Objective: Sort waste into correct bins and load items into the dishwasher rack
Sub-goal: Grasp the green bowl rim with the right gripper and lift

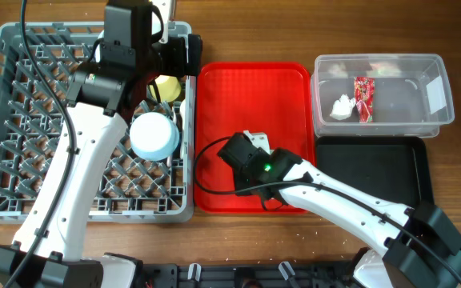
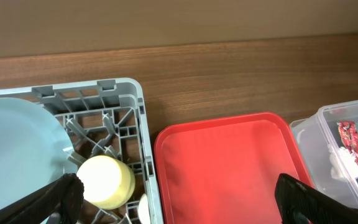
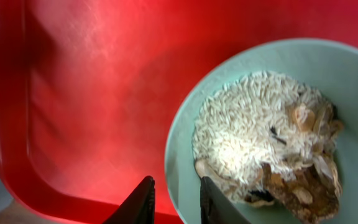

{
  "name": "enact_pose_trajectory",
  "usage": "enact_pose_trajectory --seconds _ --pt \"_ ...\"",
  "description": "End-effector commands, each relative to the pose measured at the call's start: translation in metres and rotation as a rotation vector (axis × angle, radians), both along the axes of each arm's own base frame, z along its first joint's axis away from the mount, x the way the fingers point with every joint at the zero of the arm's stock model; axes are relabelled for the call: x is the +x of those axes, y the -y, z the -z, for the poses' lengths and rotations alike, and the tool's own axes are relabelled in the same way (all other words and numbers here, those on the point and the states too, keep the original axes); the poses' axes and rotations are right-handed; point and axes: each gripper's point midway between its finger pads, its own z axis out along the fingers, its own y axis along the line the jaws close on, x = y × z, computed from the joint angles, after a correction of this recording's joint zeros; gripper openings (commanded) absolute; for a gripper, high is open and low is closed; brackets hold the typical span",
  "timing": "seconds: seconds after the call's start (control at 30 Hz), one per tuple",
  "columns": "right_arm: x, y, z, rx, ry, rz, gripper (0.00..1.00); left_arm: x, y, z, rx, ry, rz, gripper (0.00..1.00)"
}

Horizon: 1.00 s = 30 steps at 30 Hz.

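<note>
Your right claw point(image 3: 176, 194) is part open around the rim of a pale blue dish point(image 3: 353, 81), one finger outside the rim and one inside. The view is too tight to say whether that dish is the plate or a bowl. Just past the fingers, inside the dish, lies a heap of white rice point(image 3: 247, 124) with brown food scraps point(image 3: 303, 186) against it. The red tray point(image 3: 86, 93) lies beneath and spreads out to the claw's left. Ahead and to the right of that claw stands the clear tub point(image 1: 378, 128), with the white tissue point(image 1: 342, 106) and the red wrapper point(image 1: 364, 98) inside it. The black tray point(image 1: 374, 172) lies to the claw's right. Your left claw point(image 2: 180, 200) hangs with its fingers wide apart, gripping nothing, over the far right corner of the rack point(image 2: 138, 124). The yellow cup point(image 2: 107, 180) sits in the rack just beside its left finger. A pale blue bowl point(image 1: 154, 134) sits in the rack behind that claw, toward the arm's base.
</note>
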Motion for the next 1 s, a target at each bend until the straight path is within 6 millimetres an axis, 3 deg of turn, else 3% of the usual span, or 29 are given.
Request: enact_pose_trajectory --seconds 0.0,0.23,0.3,0.53,0.63,0.7,0.77,0.87,0.97 --pt "0.003 0.004 0.004 -0.027 0.019 0.021 0.22 0.0 0.002 -0.001 -0.02 -0.002 0.003 1.0" --pt "-0.002 0.005 0.031 -0.068 -0.038 0.016 0.21 0.0 0.002 -0.002 -0.02 -0.002 0.003 1.0" --pt "-0.002 0.005 0.032 -0.072 -0.041 0.017 0.07 0.0 0.002 -0.001 -0.02 -0.002 0.003 1.0" --pt "-0.006 0.011 0.032 -0.104 -0.055 -0.01 0.04 0.0 0.002 -0.001 -0.02 -0.002 0.003 1.0" --pt "0.006 0.012 0.007 -0.103 -0.041 -0.042 0.04 0.0 0.002 -0.001 -0.02 -0.002 0.003 1.0" --pt "0.024 0.015 -0.04 -0.066 0.016 -0.058 0.04 0.0 0.002 -0.001 -0.02 -0.002 0.003 1.0" --pt "0.033 0.024 -0.074 -0.026 0.072 -0.042 0.04 0.0 0.002 -0.002 -0.02 -0.002 0.003 1.0" --pt "0.038 0.057 -0.112 0.025 0.137 0.047 0.04 0.0 0.002 -0.002 -0.02 -0.002 0.003 1.0" --pt "0.046 0.106 -0.123 0.015 0.133 0.176 0.04 0.0 0.002 -0.001 -0.02 -0.002 0.003 1.0"
